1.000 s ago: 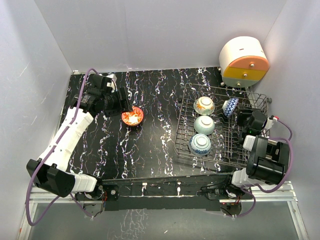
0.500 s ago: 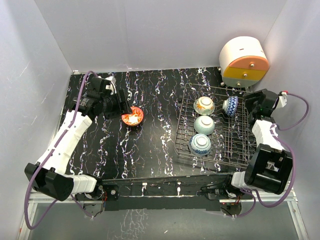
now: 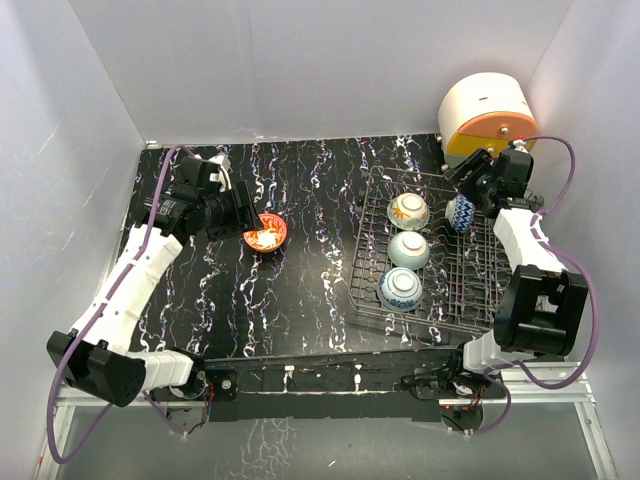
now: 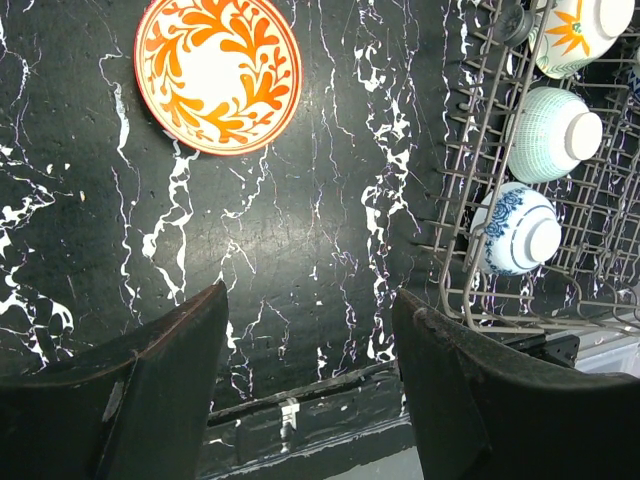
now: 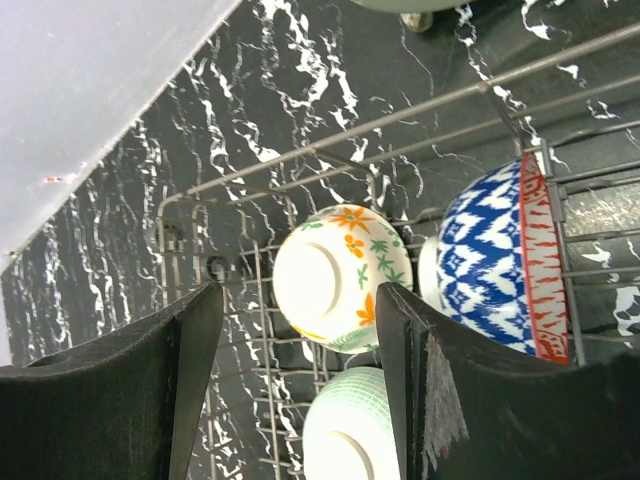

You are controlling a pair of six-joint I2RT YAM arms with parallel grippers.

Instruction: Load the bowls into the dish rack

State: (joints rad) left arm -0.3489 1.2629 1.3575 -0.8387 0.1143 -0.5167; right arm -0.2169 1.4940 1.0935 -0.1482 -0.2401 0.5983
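An orange-red patterned bowl (image 3: 265, 232) sits upright on the black marbled table, and also shows in the left wrist view (image 4: 218, 75). My left gripper (image 3: 243, 212) is open and empty, just left of it and apart from it (image 4: 310, 385). The grey wire dish rack (image 3: 480, 300) holds a flower bowl (image 3: 408, 210), a pale teal bowl (image 3: 408, 249) and a blue patterned bowl (image 3: 400, 288), all upside down. A blue-and-white bowl with a red rim (image 3: 460, 213) stands on edge. My right gripper (image 3: 468, 182) is open and empty above the rack's far right part (image 5: 300, 385), over the blue-and-white bowl.
A rounded white-orange-yellow drawer unit (image 3: 487, 120) stands behind the rack's far right corner. White walls close in the table at the back and both sides. The rack's right half (image 3: 500, 270) holds only the blue-and-white bowl. The table's near edge shows in the left wrist view (image 4: 300, 405).
My right arm has swung from the rack's near right side up to its far right corner. My left gripper has stayed in place beside the orange-red bowl.
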